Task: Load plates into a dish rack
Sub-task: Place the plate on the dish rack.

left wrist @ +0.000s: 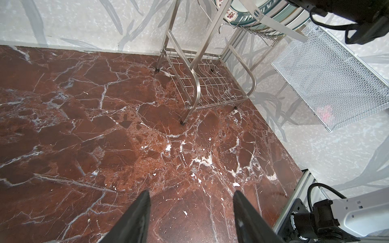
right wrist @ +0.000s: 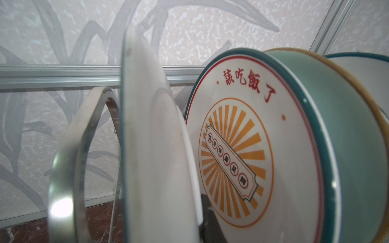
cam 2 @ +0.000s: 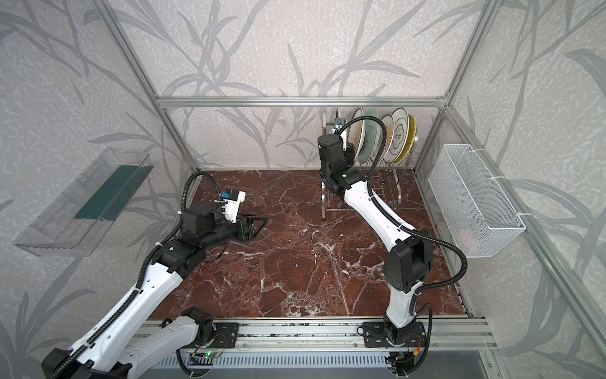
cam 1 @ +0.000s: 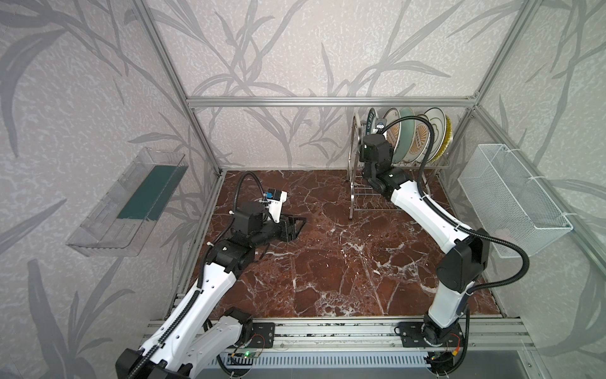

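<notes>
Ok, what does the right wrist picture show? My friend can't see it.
Close up, a white plate with a teal edge stands edge-on, one dark finger of the right gripper against it. Beside it stand an orange sunburst plate and a pale green plate, with the dish rack's shiny steel arch on its other side.

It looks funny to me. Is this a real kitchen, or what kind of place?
Probably a robot practice booth dressed like a kitchen. Two robot arms are bolted to a metal rail, wallpapered walls sit in a bare metal frame, and a dish rack holding plates stands on the marble-look tabletop.
</notes>
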Controlling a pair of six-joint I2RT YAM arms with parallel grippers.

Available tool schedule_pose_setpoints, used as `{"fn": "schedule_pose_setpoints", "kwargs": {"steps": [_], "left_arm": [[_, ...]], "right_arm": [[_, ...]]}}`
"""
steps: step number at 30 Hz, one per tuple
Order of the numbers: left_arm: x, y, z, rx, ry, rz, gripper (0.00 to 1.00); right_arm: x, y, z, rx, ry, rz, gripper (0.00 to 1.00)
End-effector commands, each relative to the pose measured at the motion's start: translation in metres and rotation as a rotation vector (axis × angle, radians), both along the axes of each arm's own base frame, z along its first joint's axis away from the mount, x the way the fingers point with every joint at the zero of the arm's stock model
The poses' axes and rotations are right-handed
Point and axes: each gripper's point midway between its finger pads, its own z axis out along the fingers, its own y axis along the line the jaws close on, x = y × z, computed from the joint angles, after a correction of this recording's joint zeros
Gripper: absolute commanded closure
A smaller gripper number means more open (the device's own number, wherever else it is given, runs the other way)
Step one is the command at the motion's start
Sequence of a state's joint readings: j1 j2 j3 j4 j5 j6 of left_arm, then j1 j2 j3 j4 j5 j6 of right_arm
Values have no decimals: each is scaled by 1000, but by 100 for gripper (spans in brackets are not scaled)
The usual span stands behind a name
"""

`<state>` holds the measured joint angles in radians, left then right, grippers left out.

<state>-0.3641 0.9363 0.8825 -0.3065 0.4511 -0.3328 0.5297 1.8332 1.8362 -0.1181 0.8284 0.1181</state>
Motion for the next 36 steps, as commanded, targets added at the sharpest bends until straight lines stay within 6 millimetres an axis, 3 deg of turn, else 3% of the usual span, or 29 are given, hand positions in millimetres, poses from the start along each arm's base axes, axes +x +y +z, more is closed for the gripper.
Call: {"fn": "schedule_pose_setpoints", "kwargs": {"steps": [1,17,28,36], "left_arm": [[-2,1,4,-2,-18,-4,39],[-3,2,5,-2,-16,-3,39],[-3,1,5,-6,-14,-7,39],[-2,0,5,-10,-14,-8,39]], "right_arm": [[3,0,11,37,-26,2,100],[9,5,2,55,11,57,88],[7,9,10,72,-1,105,66],[1,6,32,63,-37,120,47]]}}
